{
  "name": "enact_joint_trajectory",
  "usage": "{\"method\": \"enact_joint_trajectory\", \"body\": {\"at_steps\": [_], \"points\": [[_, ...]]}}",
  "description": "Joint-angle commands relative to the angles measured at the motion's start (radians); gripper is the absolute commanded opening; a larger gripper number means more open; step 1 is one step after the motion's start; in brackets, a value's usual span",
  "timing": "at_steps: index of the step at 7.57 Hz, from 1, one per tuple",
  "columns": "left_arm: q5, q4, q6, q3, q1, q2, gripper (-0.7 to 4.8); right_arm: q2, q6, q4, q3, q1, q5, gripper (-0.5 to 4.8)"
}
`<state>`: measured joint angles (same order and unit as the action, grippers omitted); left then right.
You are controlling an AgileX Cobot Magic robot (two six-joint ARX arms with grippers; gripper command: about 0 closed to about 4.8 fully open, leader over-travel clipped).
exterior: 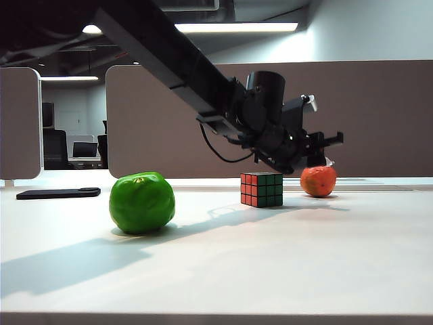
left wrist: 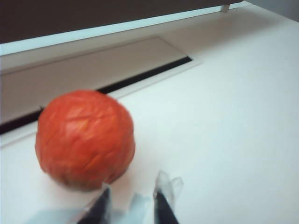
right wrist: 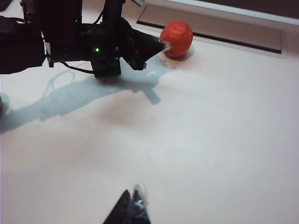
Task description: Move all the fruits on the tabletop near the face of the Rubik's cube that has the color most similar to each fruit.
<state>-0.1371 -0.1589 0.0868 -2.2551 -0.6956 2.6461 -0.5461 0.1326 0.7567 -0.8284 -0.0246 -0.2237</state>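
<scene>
The orange-red fruit rests on the white tabletop at the back right, behind and right of the Rubik's cube, whose red and green faces show. The green fruit sits left of the cube. My left arm reaches across to the orange fruit. My left gripper has its jaws a little apart with nothing between them, and its fingertips are just above the fruit. The right wrist view shows this gripper overlapping the fruit in view. My right gripper hovers shut and empty over bare tabletop.
A flat black device lies at the far left. Grey-brown partition panels stand behind the table. A dark cable slot runs along the back edge just behind the orange fruit.
</scene>
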Motion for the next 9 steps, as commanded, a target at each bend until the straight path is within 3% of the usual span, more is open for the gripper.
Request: {"method": "enact_joint_trajectory", "body": {"at_steps": [1, 3, 4, 6, 7, 9], "points": [[0.050, 0.139, -0.101, -0.003, 0.021, -0.266, 0.51, 0.024, -0.001, -0.097, -0.003, 0.002, 0.007, -0.01], [0.082, 0.220, -0.106, -0.003, 0.029, -0.325, 0.51, 0.043, -0.002, -0.114, -0.004, 0.003, 0.018, -0.01], [0.047, 0.818, -0.137, -0.003, 0.162, -0.669, -0.05, 0.358, -0.066, -0.104, -0.002, 0.005, 0.090, -0.01], [0.046, 0.924, -0.143, -0.001, 0.162, -0.768, -0.05, 0.461, -0.083, -0.096, 0.048, 0.004, 0.091, -0.01], [0.061, 1.019, -0.141, 0.000, 0.164, -0.819, -0.05, 0.542, -0.089, -0.084, 0.180, 0.005, 0.089, -0.01], [0.077, 1.091, -0.143, 0.002, 0.168, -0.844, -0.05, 0.542, -0.090, -0.107, 0.227, 0.004, 0.071, -0.01]]}}
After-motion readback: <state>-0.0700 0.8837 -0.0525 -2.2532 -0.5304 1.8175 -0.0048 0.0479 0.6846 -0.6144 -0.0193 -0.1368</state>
